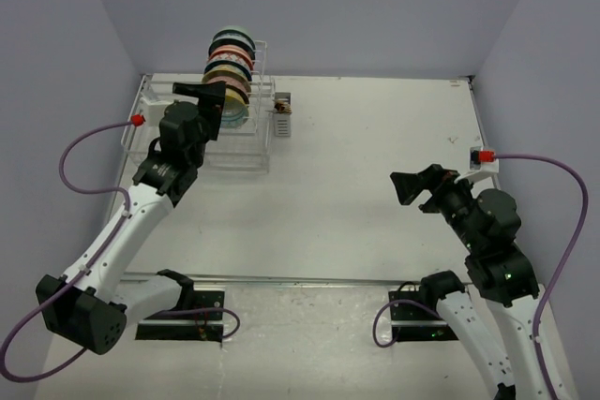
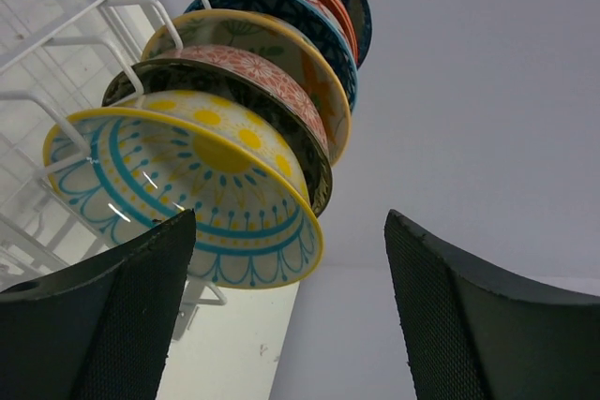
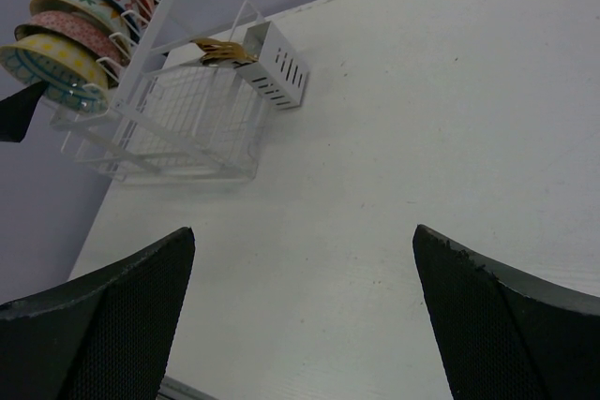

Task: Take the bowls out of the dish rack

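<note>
1. Bolted at the near edge of the desk, the two arm bases [image 1: 180, 318] are seen closest to the overhead camera.
2. The left arm is stretched towards the far left corner, where the dish rack [image 1: 240, 151] is placed.
3. The bowls [image 1: 231, 65] are held on edge in a close row in the rack's taller wire frame, none yet lifted out.
4. The left gripper [image 1: 212, 96] is raised to the near end of that row, its fingers spread wide apart with nothing clamped.
5. In the left wrist view, the yellow-rimmed teal bowl [image 2: 187, 185] is seen nearest to the fingers; whether it is touched cannot be told.
6. A grey cutlery cup [image 1: 282, 115] is hung on the rack's right side, with gold-coloured pieces [image 3: 217, 48] inside.
7. The right gripper [image 1: 407, 187] is held above bare desk [image 1: 375, 138] near the right edge, well apart from the rack, its fingers likewise parted and empty.
</note>
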